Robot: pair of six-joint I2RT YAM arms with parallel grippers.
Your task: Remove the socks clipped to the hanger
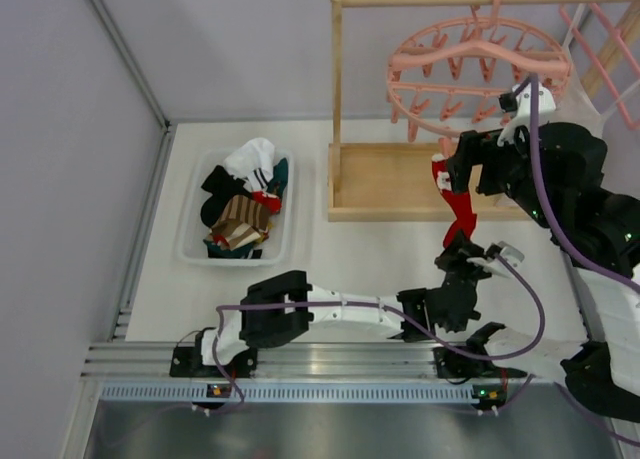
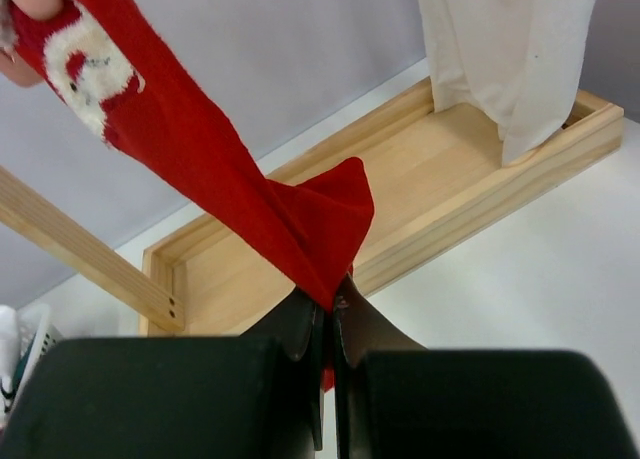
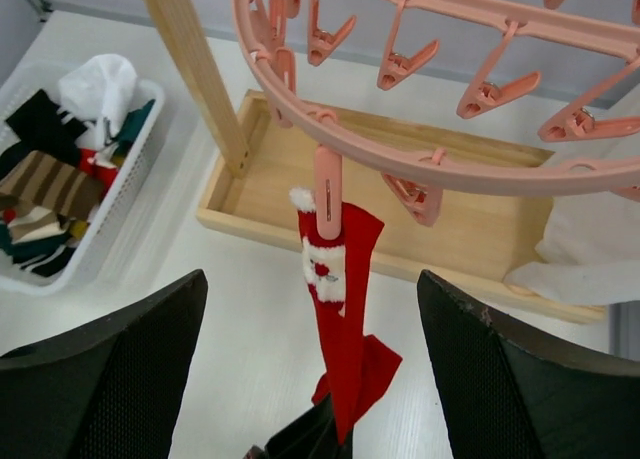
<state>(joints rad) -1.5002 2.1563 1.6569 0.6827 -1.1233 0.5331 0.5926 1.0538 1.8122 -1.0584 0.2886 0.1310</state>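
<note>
One red sock point(image 1: 458, 207) with a white Santa patch hangs from a pink clip point(image 3: 328, 194) of the round pink hanger point(image 1: 470, 74). It runs taut down to my left gripper point(image 2: 330, 304), which is shut on its toe end. In the left wrist view the sock point(image 2: 200, 149) stretches up to the upper left. My right gripper point(image 3: 310, 279) is open, its fingers point(image 3: 100, 379) wide on either side of the sock point(image 3: 345, 319), just below the ring point(image 3: 430, 164). In the top view it point(image 1: 462, 169) sits by the clip, above the left gripper point(image 1: 462, 249).
A white basket point(image 1: 190, 229) at the left holds several removed socks. The wooden stand's base tray point(image 1: 390, 184) lies behind the sock, its post point(image 1: 336, 89) at the left. A large white cloth point(image 2: 510, 49) hangs at the right from a straight-barred pink rack point(image 1: 600, 29).
</note>
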